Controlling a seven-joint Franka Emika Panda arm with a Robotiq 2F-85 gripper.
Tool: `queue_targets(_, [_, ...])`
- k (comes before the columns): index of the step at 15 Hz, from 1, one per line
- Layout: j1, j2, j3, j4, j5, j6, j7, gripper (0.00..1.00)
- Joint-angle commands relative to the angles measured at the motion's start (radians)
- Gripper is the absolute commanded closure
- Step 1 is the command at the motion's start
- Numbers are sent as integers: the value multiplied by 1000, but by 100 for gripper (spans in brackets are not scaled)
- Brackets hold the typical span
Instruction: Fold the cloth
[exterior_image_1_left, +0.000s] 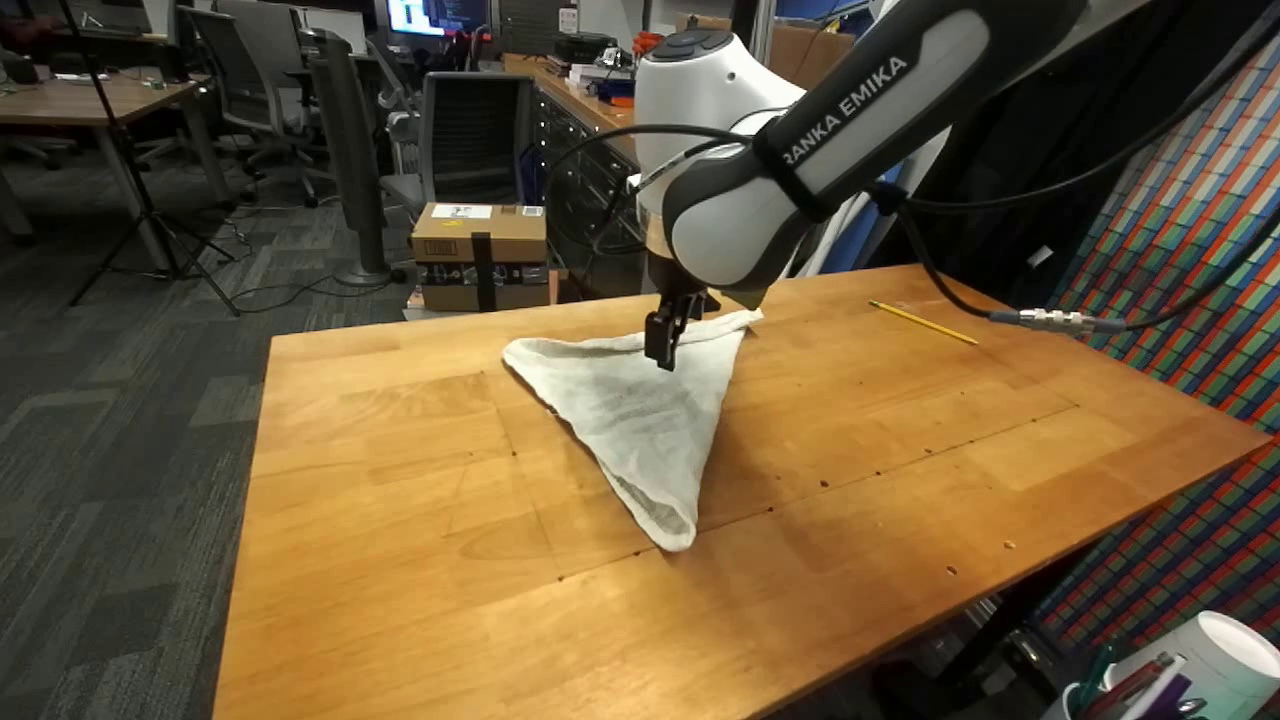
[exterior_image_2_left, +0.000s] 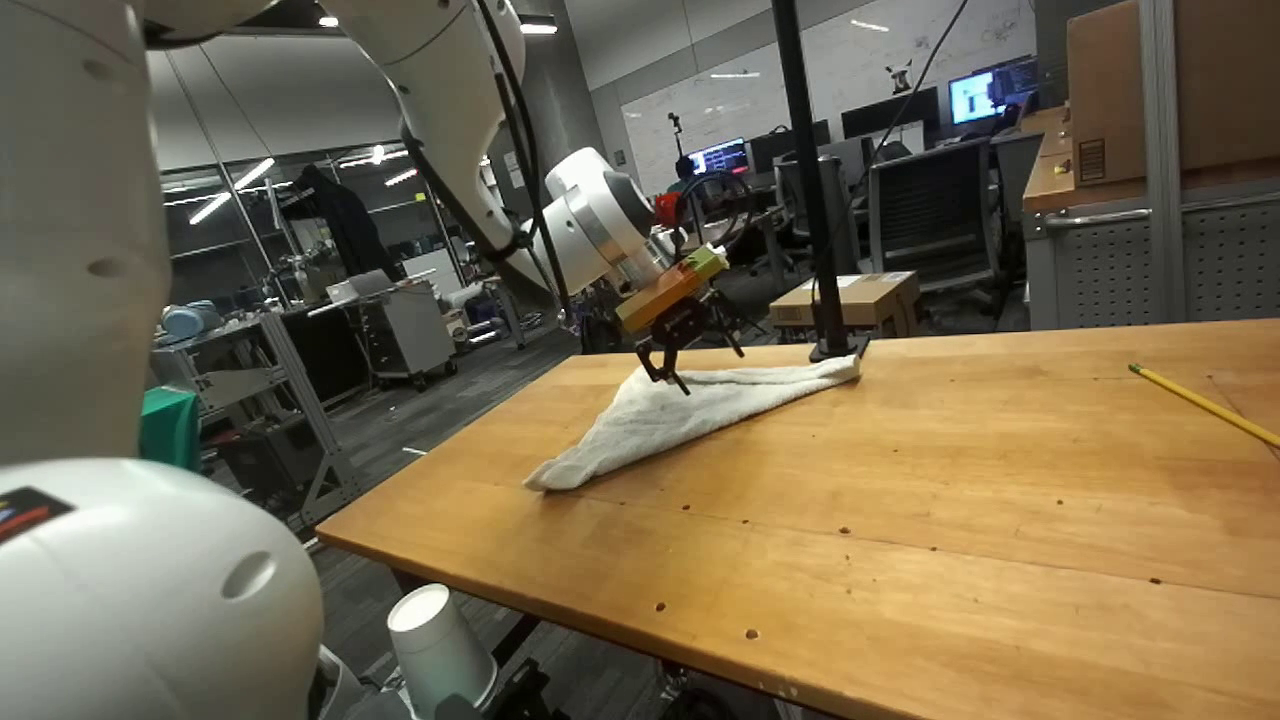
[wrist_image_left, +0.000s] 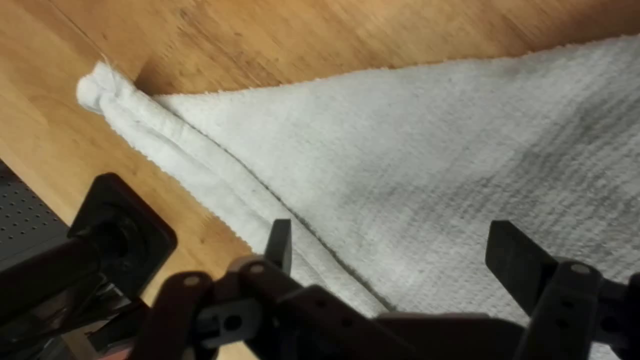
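Locate the cloth (exterior_image_1_left: 650, 410) in a rough triangle on the table (exterior_image_1_left: 400, 540), below the widely spread gripper (wrist_image_left: 387, 225), with the folded edge (wrist_image_left: 195, 160) under one finger (wrist_image_left: 280, 245) in the wrist view.

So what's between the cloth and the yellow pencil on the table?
Just bare wooden tabletop lies between the cloth and the pencil; that stretch shows in both exterior views.

Grey carpet (exterior_image_1_left: 120, 520), dark office chairs (exterior_image_1_left: 475, 140)
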Motion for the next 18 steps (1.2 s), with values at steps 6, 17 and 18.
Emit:
queue_targets(6, [-59, 32, -50, 71, -78, -2, 38, 0])
queue_targets(17, [-118, 127, -72, 175, -65, 22, 0, 0])
queue_targets(18, [-123, 137, -73, 185, -64, 23, -5, 0])
